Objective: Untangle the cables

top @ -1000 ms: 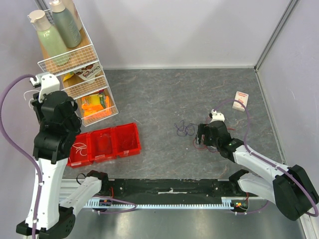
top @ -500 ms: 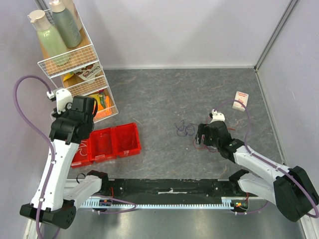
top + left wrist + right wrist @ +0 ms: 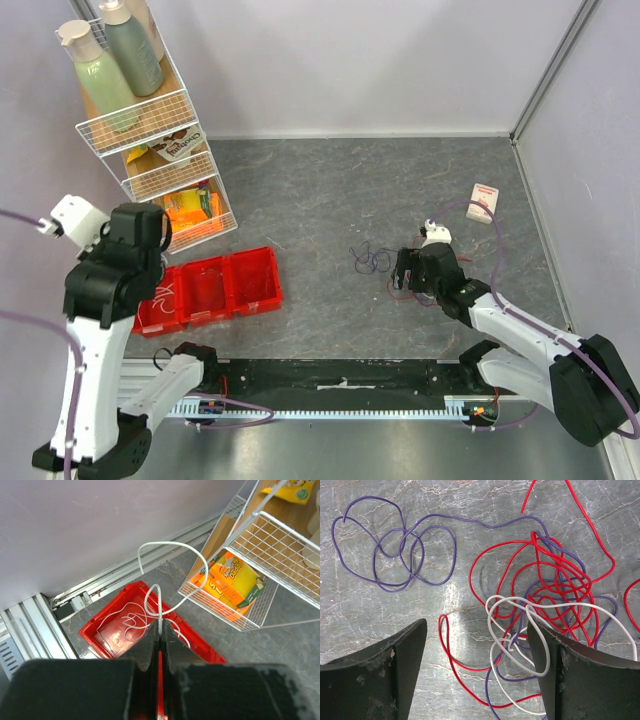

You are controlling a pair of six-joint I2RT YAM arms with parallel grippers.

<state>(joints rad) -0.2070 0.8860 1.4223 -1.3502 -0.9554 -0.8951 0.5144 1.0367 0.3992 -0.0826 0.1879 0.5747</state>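
Note:
My left gripper (image 3: 160, 625) is shut on a thin white cable (image 3: 159, 605) that loops up from its tips. It hangs above a red bin (image 3: 112, 642) whose end compartment holds a coil of white cable (image 3: 127, 622). In the top view the bin (image 3: 245, 290) lies left of centre, and the left wrist covers the gripper. My right gripper (image 3: 476, 630) is open, low over a tangle of red cable (image 3: 555, 575), purple cable (image 3: 415, 555) and white cable (image 3: 515, 600) on the grey table. The tangle lies partly between its fingers. In the top view it (image 3: 405, 272) sits beside purple loops (image 3: 372, 260).
A white wire rack (image 3: 150, 130) with bottles and orange packs (image 3: 230, 580) stands at the back left, close to the left arm. A small white box (image 3: 484, 202) lies at the right. A black rail (image 3: 340, 375) runs along the near edge. Walls close the back and right.
The left arm swung right, then back left and lower over the bin's left end, still holding the white cable. The right arm and the tangle have not moved.

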